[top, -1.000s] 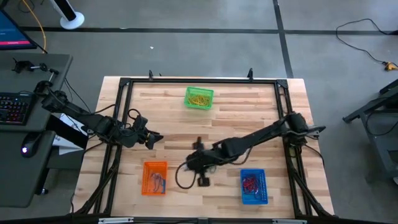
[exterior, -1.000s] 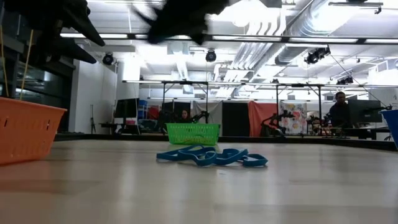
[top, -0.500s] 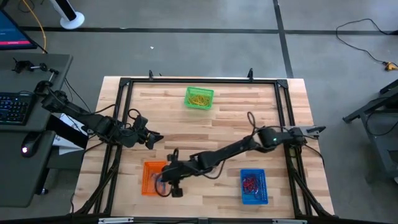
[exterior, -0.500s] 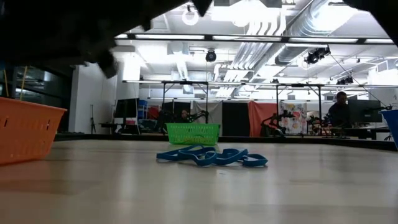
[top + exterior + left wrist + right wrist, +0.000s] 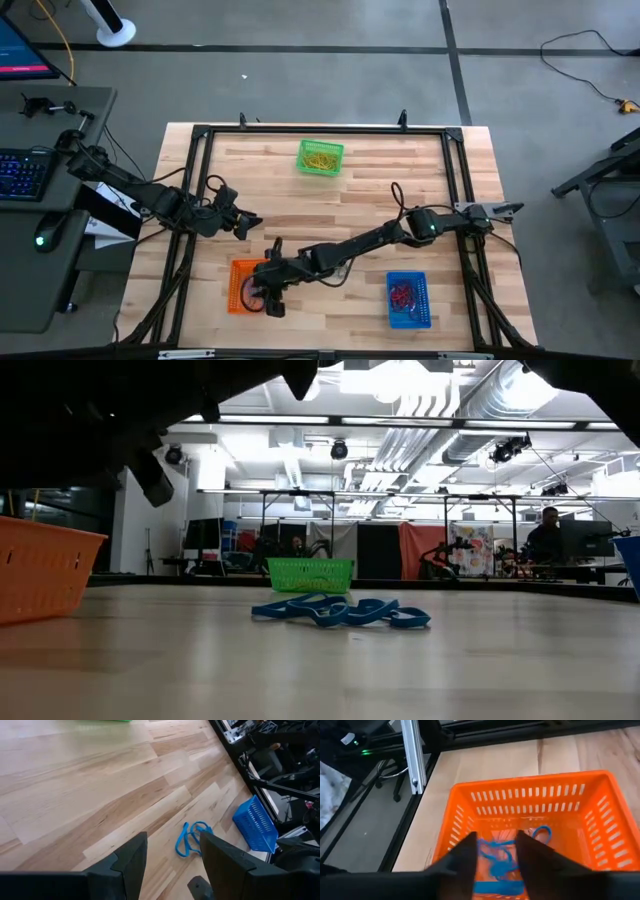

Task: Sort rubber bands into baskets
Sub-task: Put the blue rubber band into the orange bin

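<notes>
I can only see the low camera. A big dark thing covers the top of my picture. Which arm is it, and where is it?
Observer: That's the right arm. Its right gripper hangs over the orange basket, jaws apart.
Operator: What's inside that basket?
Observer: Some blue bands, lying right below the jaws.
Operator: And the blue basket? I only see its corner.
Observer: The blue basket has red bands in it.
</notes>
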